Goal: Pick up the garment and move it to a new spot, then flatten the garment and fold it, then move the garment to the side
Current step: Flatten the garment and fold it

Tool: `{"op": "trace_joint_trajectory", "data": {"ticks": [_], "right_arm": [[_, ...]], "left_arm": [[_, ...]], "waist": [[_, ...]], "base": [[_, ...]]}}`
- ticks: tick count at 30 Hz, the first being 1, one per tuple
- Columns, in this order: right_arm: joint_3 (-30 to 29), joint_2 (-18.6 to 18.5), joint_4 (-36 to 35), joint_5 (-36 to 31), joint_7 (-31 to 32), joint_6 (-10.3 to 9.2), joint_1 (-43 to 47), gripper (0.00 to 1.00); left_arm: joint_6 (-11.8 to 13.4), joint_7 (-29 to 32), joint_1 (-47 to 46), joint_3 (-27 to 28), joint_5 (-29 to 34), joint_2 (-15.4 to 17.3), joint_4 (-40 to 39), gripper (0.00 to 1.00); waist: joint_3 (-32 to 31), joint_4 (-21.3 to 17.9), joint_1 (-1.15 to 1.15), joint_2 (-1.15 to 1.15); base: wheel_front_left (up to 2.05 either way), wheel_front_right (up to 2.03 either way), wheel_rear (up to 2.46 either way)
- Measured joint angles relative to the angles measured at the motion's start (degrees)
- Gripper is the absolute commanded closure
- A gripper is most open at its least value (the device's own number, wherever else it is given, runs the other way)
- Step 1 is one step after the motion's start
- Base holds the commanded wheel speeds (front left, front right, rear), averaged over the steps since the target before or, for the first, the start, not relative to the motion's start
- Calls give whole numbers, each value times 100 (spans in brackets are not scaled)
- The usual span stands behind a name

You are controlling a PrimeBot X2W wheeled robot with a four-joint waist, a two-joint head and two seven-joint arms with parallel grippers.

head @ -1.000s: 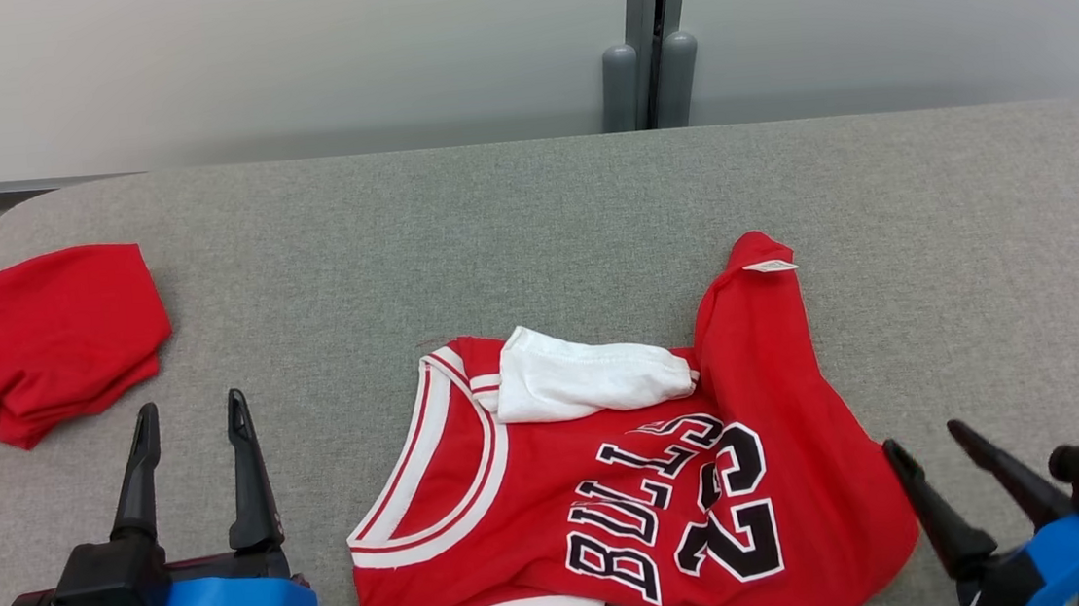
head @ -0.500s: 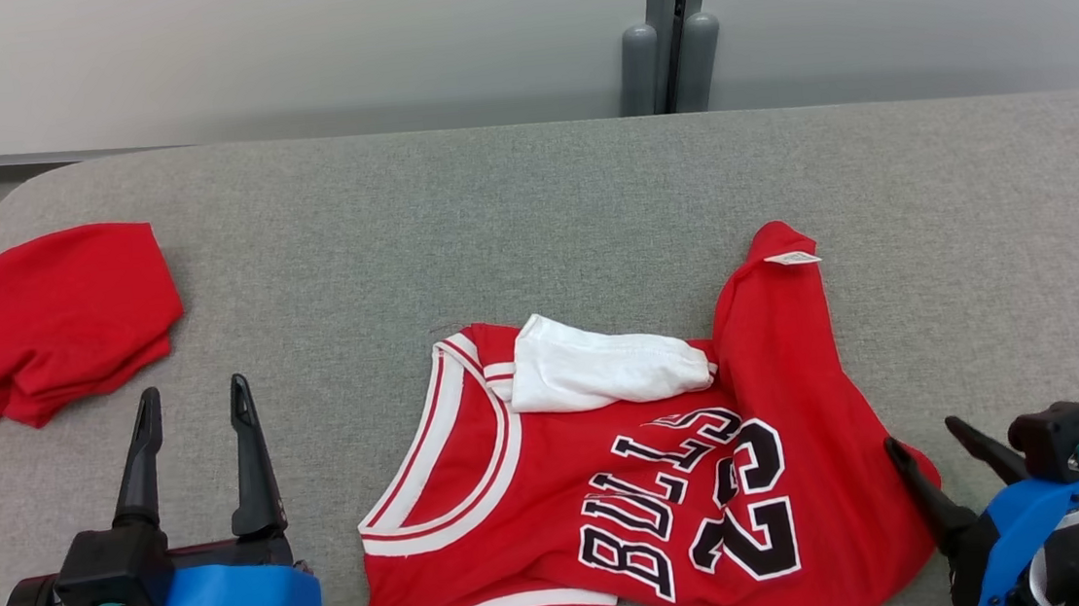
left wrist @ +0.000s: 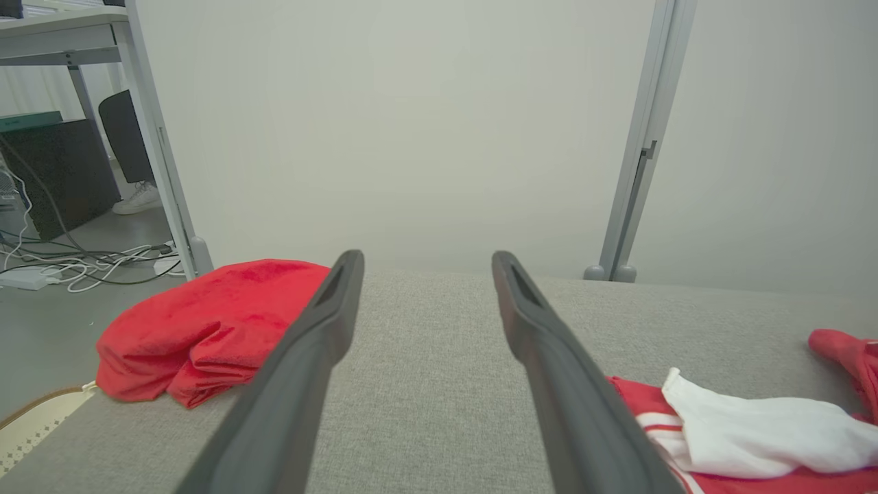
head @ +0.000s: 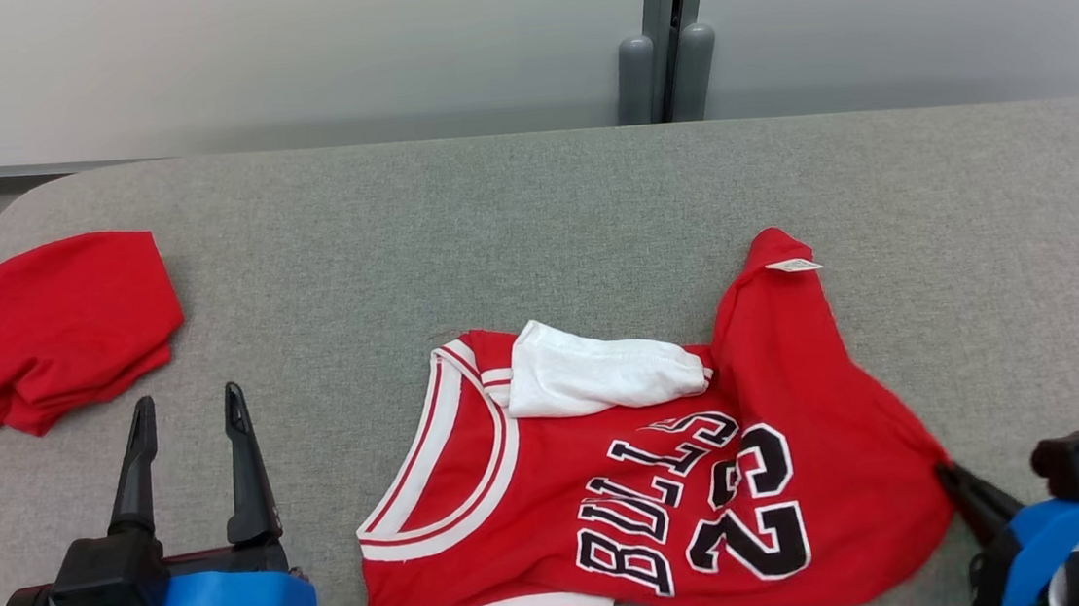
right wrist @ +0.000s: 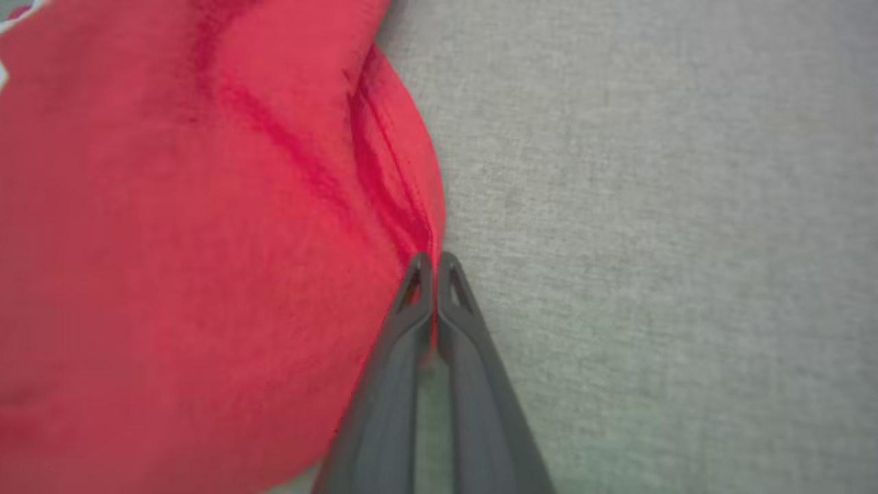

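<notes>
Right wrist view: the jersey edge is pinched in the closed right hand. It is spread at 5 o'clock on the worktop. The left hand is held wide, empty. Fabric is judged light and limp.

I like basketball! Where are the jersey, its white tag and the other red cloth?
jersey [head: 537,498], head view, red chest
white tag [head: 793,265], head view, its middle
red cloth [head: 44,327], head view, top fold

bright, even, diffuse overhead light; only faint soft shadows edge the crumpled red basketball jersey with white trim on the grey woven fabric tabletop. head view sharp. right wrist view soft, smeared. left wrist view's uprights lean at its sides.
</notes>
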Motion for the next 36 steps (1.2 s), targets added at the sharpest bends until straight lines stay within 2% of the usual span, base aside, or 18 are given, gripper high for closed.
{"op": "trace_joint_trajectory", "data": {"ticks": [3, 7, 8, 9, 10, 19, 23, 29, 36], "right_arm": [[-368, -172, -2, 30, -158, -1, 12, 100], [-656, -222, -105, 13, -158, -1, 146, 100], [-706, -198, -137, 43, -148, -2, 161, 52], [-738, -179, -197, 71, -204, -1, 164, 52], [-779, -159, -241, 79, -249, -1, 160, 0], [-1582, 94, -711, -44, -1167, -2, 125, 0], [-1771, 255, -995, -164, -1372, -2, 249, 0], [-1770, 431, -1206, -312, -1303, -2, 502, 0], [-1259, 322, -995, -523, -647, -2, 181, 0]], "left_arm": [[1, 0, 5, 10, 0, 2, -14, 0], [22, 0, 51, 43, -1, 3, -26, 0], [27, 0, 68, 51, -1, -2, -31, 0], [26, 0, 90, 58, -2, -7, -33, 0], [25, 0, 115, 62, -8, -12, -30, 0], [9, 0, 176, 156, 3, 41, -58, 0], [10, 0, 254, 164, 9, 70, -86, 0], [19, 0, 277, 170, 13, 89, -135, 0], [23, 0, 261, 157, 31, 107, -143, 0]], "waist": [[-44, -28, 0, 0], [-82, -80, 0, 0], [-91, -100, 0, 0], [-102, -119, 0, 0], [-114, -133, 0, 0], [-271, -254, 0, 0], [-335, -284, -1, 0], [-340, -315, -1, 0], [-287, -262, -1, 0]], "base": [[0, 0, 0], [0, 0, 0], [0, 0, 0], [0, 0, 0], [0, 0, 0], [0, 0, 0], [0, 0, 0], [0, 0, 0], [0, 0, 0]]}}
